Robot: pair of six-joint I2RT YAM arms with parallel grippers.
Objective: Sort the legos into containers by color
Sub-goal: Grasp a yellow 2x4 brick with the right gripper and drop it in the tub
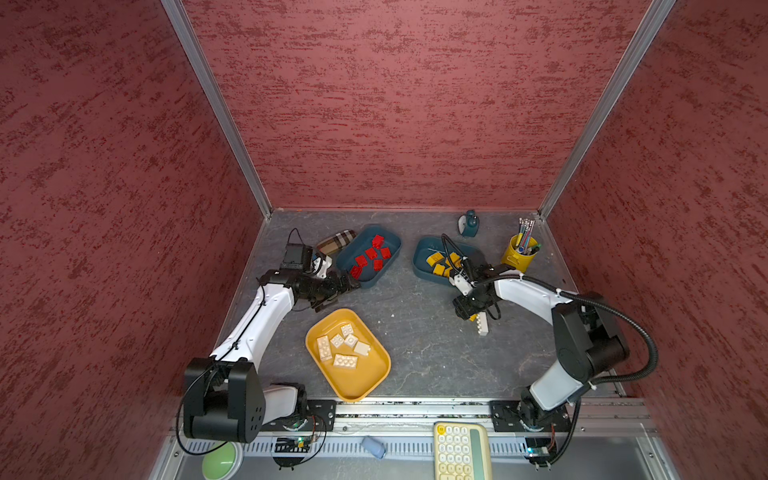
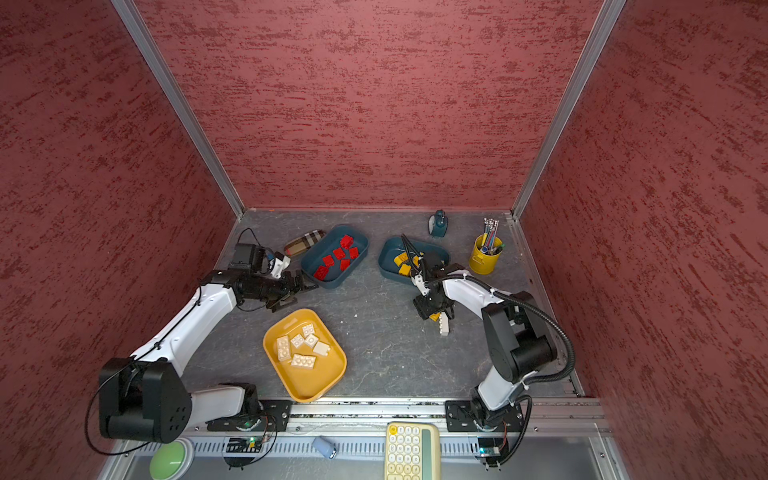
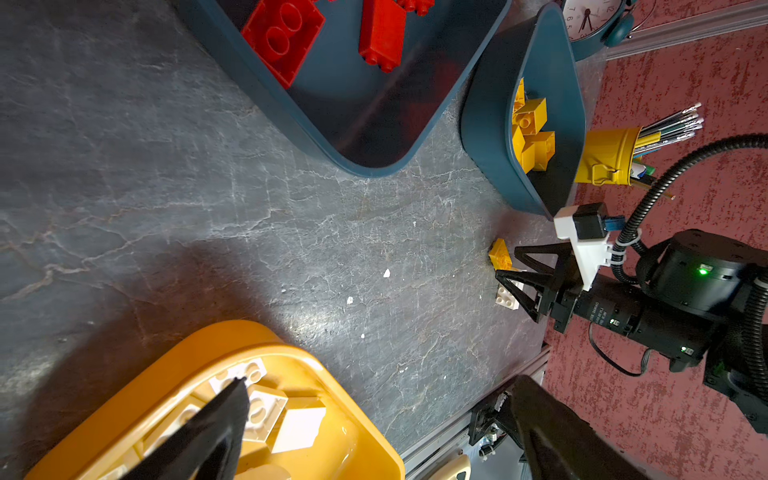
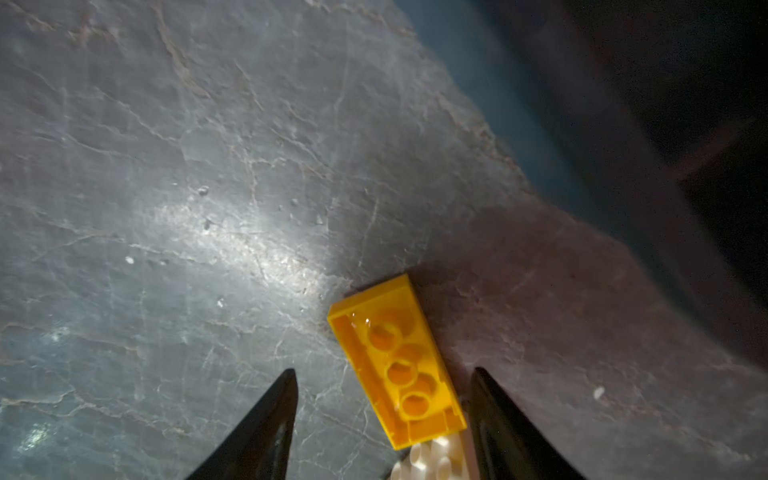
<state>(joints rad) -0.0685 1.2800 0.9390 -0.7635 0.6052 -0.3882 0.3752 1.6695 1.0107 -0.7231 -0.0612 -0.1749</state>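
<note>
Right hand [image 4: 384, 370] is hanging low over the slate-looking, veined worktop [image 1: 415, 332]. Its fingers are standing apart and not gripping anything. An oblong yellow brick [image 4: 399, 361] is lying between them, flipped over, with its hollow underside and three round tubes showing. A white brick [image 4: 436, 459] is touching its near end, though the wrist view is cutting most of it off. In both top views the hand is hiding nearly all of that yellow one.

The right arm is also covering part of the glossy teal tray [image 1: 424, 249] of yellow bricks [image 1: 436, 264].

Left hand [image 1: 338, 293] is sitting wide open and empty beside the other teal tray [image 1: 374, 280], where the red bricks [image 1: 371, 253] are lying. The mustard tray [image 1: 353, 382] is holding the white bricks [image 1: 340, 345].
</note>
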